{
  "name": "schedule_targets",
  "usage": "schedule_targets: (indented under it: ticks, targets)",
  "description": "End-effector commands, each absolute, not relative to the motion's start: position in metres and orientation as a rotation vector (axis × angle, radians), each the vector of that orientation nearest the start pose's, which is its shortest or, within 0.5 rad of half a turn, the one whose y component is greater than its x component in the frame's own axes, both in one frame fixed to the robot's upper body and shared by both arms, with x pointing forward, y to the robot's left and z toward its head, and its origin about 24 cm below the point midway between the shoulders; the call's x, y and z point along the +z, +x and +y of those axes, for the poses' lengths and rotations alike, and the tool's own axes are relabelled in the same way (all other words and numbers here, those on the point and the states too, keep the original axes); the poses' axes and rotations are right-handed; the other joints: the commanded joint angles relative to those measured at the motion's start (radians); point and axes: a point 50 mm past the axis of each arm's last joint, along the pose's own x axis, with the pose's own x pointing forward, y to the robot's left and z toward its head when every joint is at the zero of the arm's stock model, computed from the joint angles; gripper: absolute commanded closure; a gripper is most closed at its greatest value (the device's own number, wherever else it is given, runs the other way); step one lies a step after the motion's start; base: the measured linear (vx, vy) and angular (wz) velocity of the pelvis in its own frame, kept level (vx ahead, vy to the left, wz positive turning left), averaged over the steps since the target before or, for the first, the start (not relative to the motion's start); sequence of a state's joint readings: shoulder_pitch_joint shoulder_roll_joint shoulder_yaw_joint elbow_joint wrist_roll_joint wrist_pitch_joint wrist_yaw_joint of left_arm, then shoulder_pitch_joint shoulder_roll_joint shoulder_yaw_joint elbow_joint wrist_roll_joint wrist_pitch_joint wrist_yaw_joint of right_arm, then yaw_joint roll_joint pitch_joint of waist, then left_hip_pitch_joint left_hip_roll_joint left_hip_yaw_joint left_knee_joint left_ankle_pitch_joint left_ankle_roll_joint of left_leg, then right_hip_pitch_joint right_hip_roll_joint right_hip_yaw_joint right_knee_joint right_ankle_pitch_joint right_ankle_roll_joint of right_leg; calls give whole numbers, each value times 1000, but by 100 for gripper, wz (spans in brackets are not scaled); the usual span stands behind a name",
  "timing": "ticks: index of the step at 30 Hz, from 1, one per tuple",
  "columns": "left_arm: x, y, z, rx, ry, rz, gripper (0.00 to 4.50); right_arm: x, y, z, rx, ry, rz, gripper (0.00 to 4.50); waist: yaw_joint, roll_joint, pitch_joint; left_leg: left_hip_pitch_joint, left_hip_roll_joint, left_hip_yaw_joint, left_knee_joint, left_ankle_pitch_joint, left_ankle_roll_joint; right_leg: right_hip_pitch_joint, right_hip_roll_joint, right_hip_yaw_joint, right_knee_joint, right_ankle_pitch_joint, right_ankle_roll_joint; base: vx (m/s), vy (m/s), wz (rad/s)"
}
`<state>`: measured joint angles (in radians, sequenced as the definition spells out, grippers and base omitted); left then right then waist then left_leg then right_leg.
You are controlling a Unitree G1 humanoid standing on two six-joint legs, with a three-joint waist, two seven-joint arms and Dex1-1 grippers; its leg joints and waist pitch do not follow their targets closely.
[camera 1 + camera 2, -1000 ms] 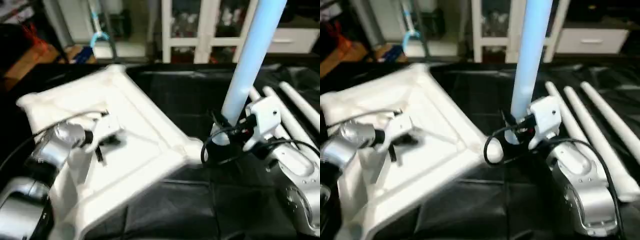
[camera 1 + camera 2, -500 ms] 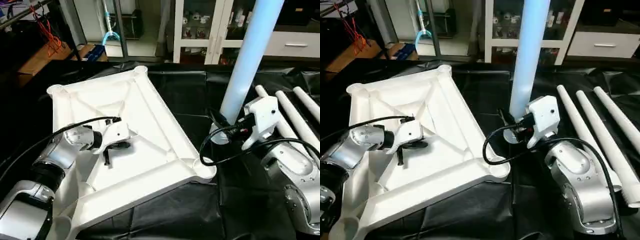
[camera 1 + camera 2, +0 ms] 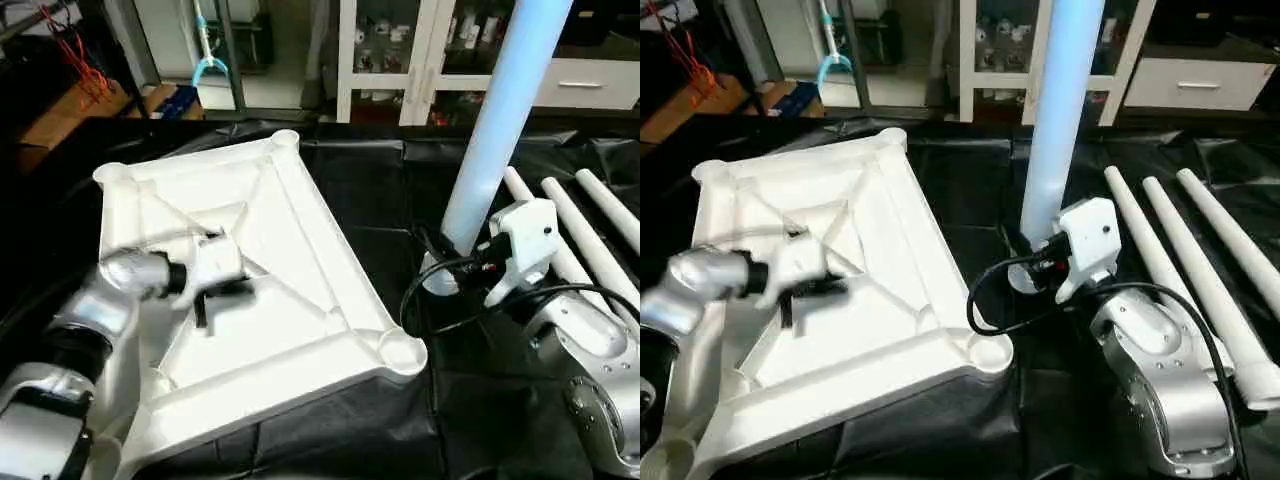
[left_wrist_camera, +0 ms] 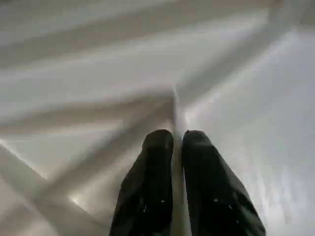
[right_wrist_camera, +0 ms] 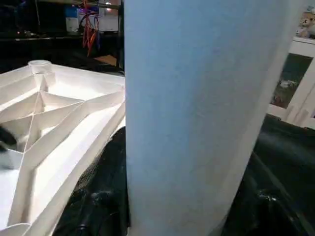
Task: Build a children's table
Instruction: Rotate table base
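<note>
Black sheeting (image 3: pixel 340 420) covers your work surface, with a white glass-door cabinet (image 3: pixel 400 50) behind. Your tabletop (image 3: pixel 290 250) lies upside down, X-ribs up, and it lies flat; the near corner socket (image 3: pixel 398 352) rests on the sheeting.

Left gripper (image 4: pixel 177 140), over the tabletop's centre: in the wrist view its fingers (image 4: pixel 152 167) straddle a thin rib with only a sliver of gap. They have just begun to part, so you cannot yet tell whether the rib is pinched or let go.

Right gripper (image 3: pixel 1032 262), just right of the tabletop: closed around the foot of an upright leg (image 3: pixel 500 120), which stands on the sheeting beside the near socket, not in it. That grip is unchanged.

Three spare legs (image 3: pixel 1180 260) lie further right.

My reading: with the tabletop down, seating that leg looks next.
</note>
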<state>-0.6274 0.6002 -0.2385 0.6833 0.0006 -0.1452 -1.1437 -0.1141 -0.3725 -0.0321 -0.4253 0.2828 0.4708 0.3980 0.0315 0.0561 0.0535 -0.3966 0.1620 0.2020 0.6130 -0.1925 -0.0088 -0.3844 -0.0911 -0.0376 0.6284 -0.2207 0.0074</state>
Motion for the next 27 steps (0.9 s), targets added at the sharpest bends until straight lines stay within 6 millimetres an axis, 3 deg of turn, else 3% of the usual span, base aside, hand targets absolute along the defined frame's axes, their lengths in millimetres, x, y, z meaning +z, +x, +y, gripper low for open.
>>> schedule_targets:
  ticks: [1, 7, 8, 12, 18, 22, 27]
  targets:
    - [87, 324, 213, -1152, 571, 356, 353, 138, 253, -167, 506, -128, -58, 264, -2, -5, -70, 40, 65, -32, -81, -164, -1, 26, -57, 37, -59, 11, -256, 0, 0, 0]
    - [96, 317, 209, -1203, 542, 335, 303, 138, 253, -167, 509, -133, -58, 264, -3, -3, -66, 42, 66, -31, -83, -190, -12, 25, -58, 39, -66, -57, -241, 0, 0, 0]
    - [103, 313, 206, -1225, 522, 332, 288, 138, 253, -167, 510, -134, -59, 264, 0, 5, -66, 45, 67, -32, -85, -202, -23, 23, -57, 38, -64, -64, -239, 0, 0, 0]
    - [107, 301, 198, -1284, 506, 375, 265, 138, 252, -168, 507, -136, -59, 264, -4, -1, -63, 43, 65, -30, -87, -208, -32, 25, -55, 38, -63, -68, -237, 0, 0, 0]
    - [83, 273, 168, -1373, 485, 483, 212, 137, 250, -168, 507, -138, -55, 264, -6, 3, -62, 41, 63, -31, -86, -203, -29, 27, -53, 40, -69, -87, -227, 0, 0, 0]
    - [74, 267, 164, -1377, 517, 519, 179, 136, 250, -167, 512, -138, -53, 264, -8, 1, -60, 42, 63, -34, -90, -242, -43, 26, -51, 40, -76, -145, -205, 0, 0, 0]
    - [72, 262, 156, -1349, 505, 543, 139, 136, 249, -166, 515, -140, -51, 264, -9, 2, -61, 43, 62, -35, -90, -242, -49, 25, -49, 40, -76, -132, -204, 0, 0, 0]
